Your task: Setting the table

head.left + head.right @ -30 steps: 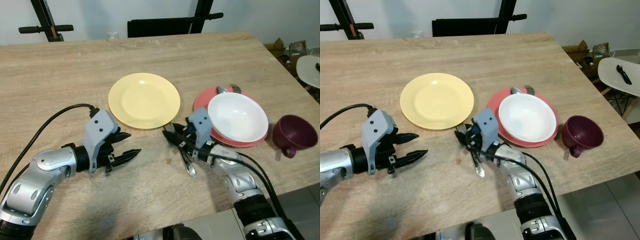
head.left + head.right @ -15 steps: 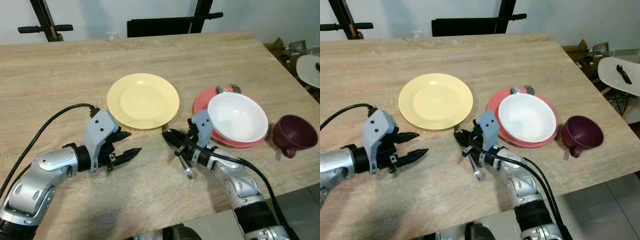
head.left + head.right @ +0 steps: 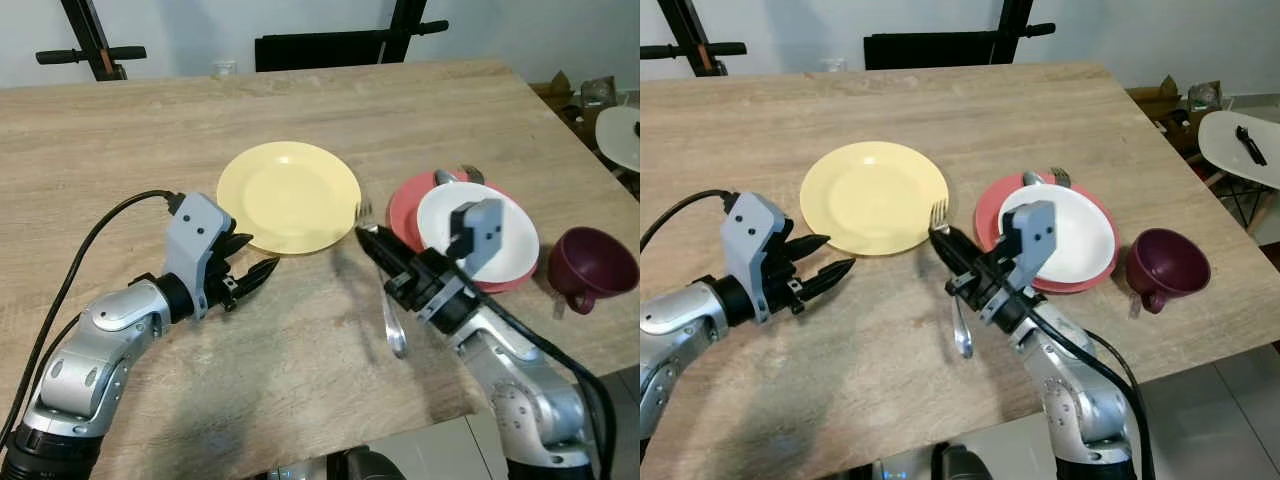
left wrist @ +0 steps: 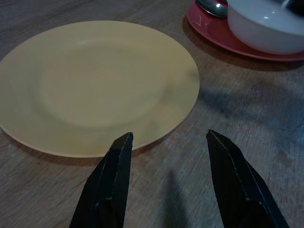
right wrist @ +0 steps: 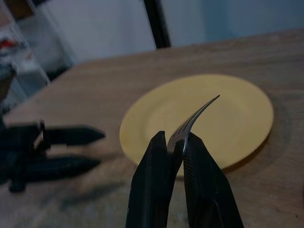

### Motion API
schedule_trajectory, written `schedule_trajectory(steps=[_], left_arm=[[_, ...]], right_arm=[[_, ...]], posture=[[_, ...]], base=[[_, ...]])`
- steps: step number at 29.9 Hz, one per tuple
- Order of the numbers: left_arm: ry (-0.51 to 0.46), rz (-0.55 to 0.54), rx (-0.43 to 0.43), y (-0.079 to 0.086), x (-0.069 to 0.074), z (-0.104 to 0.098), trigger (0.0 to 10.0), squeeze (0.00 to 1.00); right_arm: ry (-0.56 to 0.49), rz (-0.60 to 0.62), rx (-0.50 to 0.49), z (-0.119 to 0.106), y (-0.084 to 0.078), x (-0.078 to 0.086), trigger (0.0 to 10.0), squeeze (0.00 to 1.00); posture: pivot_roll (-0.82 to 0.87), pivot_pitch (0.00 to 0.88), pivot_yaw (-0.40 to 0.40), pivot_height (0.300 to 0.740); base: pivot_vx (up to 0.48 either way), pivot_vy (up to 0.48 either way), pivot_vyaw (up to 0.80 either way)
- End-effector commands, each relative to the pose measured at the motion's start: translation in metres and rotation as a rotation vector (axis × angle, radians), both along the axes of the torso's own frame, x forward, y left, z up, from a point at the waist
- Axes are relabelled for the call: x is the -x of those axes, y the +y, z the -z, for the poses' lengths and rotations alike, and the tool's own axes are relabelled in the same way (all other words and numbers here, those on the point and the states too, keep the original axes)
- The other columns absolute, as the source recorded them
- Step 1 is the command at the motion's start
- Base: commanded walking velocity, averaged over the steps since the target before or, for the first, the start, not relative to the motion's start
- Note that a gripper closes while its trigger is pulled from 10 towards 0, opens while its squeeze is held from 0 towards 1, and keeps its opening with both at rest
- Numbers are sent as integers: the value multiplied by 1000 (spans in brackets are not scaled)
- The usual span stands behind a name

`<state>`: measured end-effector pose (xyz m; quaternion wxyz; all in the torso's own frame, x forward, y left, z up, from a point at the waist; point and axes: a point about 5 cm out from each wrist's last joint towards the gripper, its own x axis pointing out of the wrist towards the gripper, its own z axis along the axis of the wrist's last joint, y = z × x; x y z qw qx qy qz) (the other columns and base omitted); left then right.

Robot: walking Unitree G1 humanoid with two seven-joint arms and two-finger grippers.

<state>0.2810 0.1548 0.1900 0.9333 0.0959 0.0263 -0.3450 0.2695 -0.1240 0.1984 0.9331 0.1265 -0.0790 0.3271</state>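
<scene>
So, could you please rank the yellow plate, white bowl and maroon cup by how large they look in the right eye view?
1. yellow plate, the widest.
2. white bowl, noticeably smaller; the right arm covers its near-left part.
3. maroon cup, the smallest.
All three stand at a similar distance, so the order is fairly safe.

A black chair back [image 3: 335, 50] stands behind the wooden table [image 3: 120, 130]; a white side table [image 3: 1240, 145] sits nearby.
</scene>
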Motion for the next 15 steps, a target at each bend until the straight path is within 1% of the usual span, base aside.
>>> schedule_trajectory(steps=[1, 2, 3, 5, 6, 7, 8, 10, 13, 15], left_arm=[[26, 1, 6, -2, 1, 5, 10000, 0], [26, 1, 6, -2, 1, 5, 10000, 0], [21, -5, 7, -3, 0, 4, 10000, 0], [3, -41, 23, -3, -4, 1, 10000, 0], [3, -41, 23, -3, -4, 1, 10000, 0], [-11, -68, 37, -2, -6, -2, 10000, 0], [-11, -68, 37, -2, -6, -2, 10000, 0], [-50, -115, 45, 1, -9, -8, 10000, 0], [-60, -128, 47, 2, -10, -9, 10000, 0], [-79, -191, 81, 6, -13, -13, 10000, 0]], right_arm=[[-12, 4, -44, -9, -1, 3, 10000, 0], [-12, 4, -44, -9, -1, 3, 10000, 0], [-22, 13, -72, -16, -1, 3, 10000, 0], [-70, 71, -130, -36, -2, -1, 10000, 0], [-70, 71, -130, -36, -2, -1, 10000, 0], [-103, 127, -169, -47, -4, -5, 10000, 0], [-103, 127, -169, -47, -4, -5, 10000, 0], [-166, 263, -175, -60, -10, -13, 10000, 0], [-182, 295, -170, -63, -11, -14, 10000, 0], [-218, 449, -127, -66, -17, -20, 10000, 0]], posture=[[-62, 153, 35, 740], [-62, 153, 35, 740], [-62, 153, 35, 740], [-55, 151, 33, 740], [-55, 151, 33, 740], [-54, 150, 31, 740], [-54, 150, 31, 740], [-51, 151, 29, 740], [-51, 151, 29, 740], [-43, 144, 37, 740]], base=[[0, 0, 0], [0, 0, 0], [0, 0, 0], [0, 0, 0], [0, 0, 0], [0, 0, 0], [0, 0, 0], [0, 0, 0], [0, 0, 0], [0, 0, 0]])
